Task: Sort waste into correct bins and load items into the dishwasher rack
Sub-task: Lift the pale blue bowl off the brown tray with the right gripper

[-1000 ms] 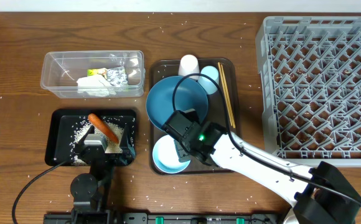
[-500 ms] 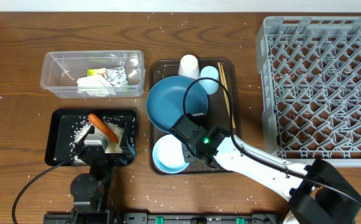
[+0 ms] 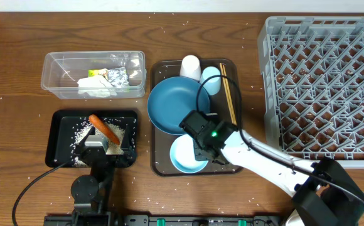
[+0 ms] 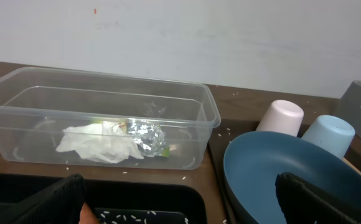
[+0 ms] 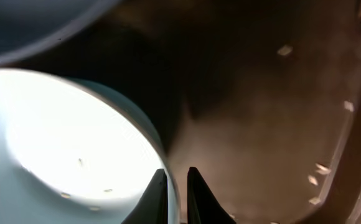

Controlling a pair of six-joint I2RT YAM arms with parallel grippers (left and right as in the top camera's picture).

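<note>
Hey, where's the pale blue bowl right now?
Overhead view: the pale blue bowl sits at the end of the brown tray nearest the robot, next to the dark-blue plate, its rim pinched by the right tool.

A dark brown wooden table (image 3: 19,56) fills the overhead view, its grain running side to side under soft, even light that throws only faint shadows. Behind its far edge, the left wrist view shows a plain white wall (image 4: 180,37), matte and bare apart from a tiny red dot and a few faint smudges near the top.
</note>
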